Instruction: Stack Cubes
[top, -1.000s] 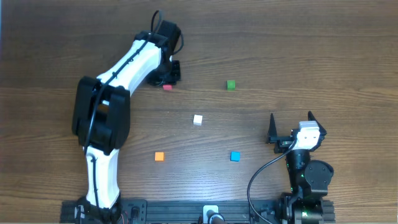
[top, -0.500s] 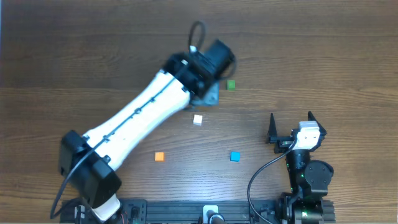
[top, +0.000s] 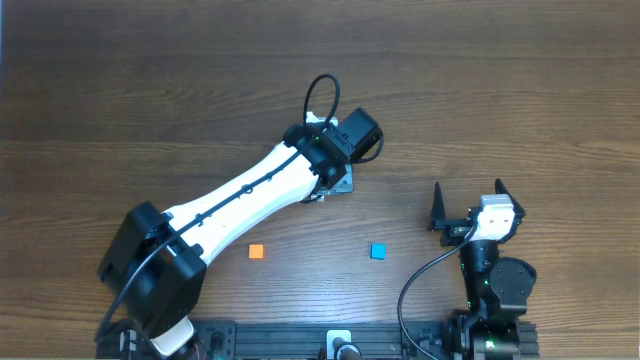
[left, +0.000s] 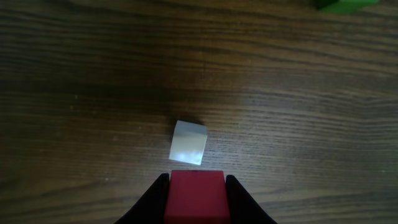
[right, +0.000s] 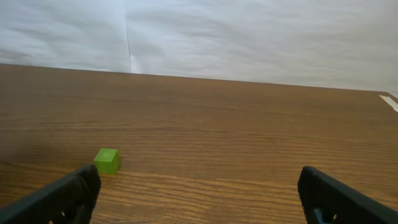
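1. Top view: the left arm (top: 250, 190) reaches across the middle of the wooden bench (top: 120, 60), and its wrist covers whatever lies beneath. A small orange cube (top: 256, 251) and a blue cube (top: 377, 251) sit apart nearer the bases. The right claw (top: 468, 195) stands open and holds nothing.
2. Left wrist view: the left claw (left: 197, 183) grips a red cube (left: 197, 199), partly cut off at the edge. A white cube (left: 188, 142) lies on the bench just beyond it. Only a sliver of a green cube (left: 342, 5) is visible.
3. Right wrist view: the green cube rests alone on the bench.

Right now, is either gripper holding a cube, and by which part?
The left gripper holds the red cube by two opposite side faces. The right gripper is open, holding nothing.
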